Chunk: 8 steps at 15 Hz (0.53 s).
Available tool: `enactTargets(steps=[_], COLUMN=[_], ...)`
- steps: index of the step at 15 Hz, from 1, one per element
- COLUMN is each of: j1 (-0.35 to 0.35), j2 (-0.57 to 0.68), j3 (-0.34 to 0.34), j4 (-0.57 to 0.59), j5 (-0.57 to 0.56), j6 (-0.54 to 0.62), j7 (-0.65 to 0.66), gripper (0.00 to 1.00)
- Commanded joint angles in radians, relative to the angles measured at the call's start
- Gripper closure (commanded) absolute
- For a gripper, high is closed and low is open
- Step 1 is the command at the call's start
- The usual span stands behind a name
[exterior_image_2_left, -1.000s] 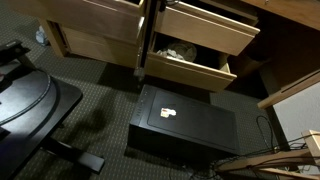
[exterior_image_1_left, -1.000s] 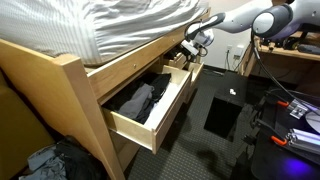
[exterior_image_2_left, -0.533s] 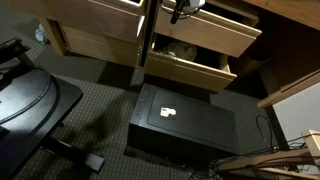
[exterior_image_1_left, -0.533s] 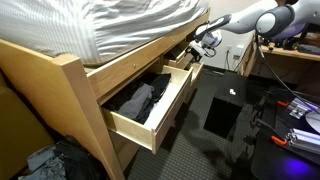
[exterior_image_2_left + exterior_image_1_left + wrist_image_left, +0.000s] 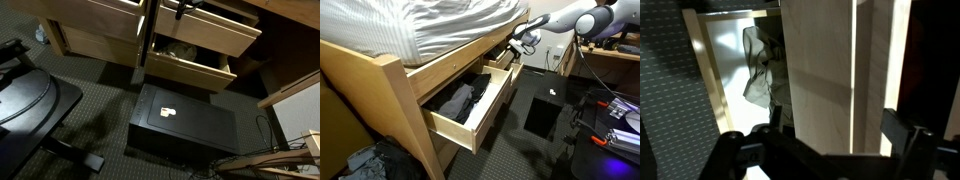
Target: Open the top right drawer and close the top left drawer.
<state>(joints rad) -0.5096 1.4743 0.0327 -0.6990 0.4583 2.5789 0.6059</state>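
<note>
Straddling smooth flat pine top right drawer (image 5: pixel 210 30), gripper (image 5: pixel 524 40) spread wide

Exterior view at bed (image 5: pixel 390 90) corner, raised, looks along bed side; top left drawer (image 5: pixel 470 115) near lens, arm (image 5: pixel 570 20) far at back. Exterior view mounted high, faces drawer fronts (image 5: pixel 200 28) from across floor, tilted down; table (image 5: pixel 30 100) close at left. Both exterior views share black box (image 5: pixel 545 112) (image 5: pixel 185 125) on floor and gripper (image 5: pixel 525 40) (image 5: pixel 186 8). Wrist view very close to pine panel (image 5: pixel 820 80), looks past fingers (image 5: pixel 902 140) down to cloth (image 5: pixel 758 70) in drawer below.
</note>
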Motion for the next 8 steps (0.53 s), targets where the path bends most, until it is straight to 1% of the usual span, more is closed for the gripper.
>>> enactTargets(steps=[1,2,5,7,8], j1=[-0.004,-0.001,-0.001,-0.011,-0.009], j2=[0.000,0.000,0.000,0.000,0.000], j3=[0.012,0.001,0.002,0.072,0.089], j4=[0.011,0.010,0.014,0.033,0.054], j5=[0.002,-0.004,-0.004,0.009,0.000], j6=[0.043,0.016,0.027,0.015,-0.029], j7=[-0.023,0.000,-0.001,-0.125,-0.187], gripper=[0.00,0.00,0.00,0.00,0.00])
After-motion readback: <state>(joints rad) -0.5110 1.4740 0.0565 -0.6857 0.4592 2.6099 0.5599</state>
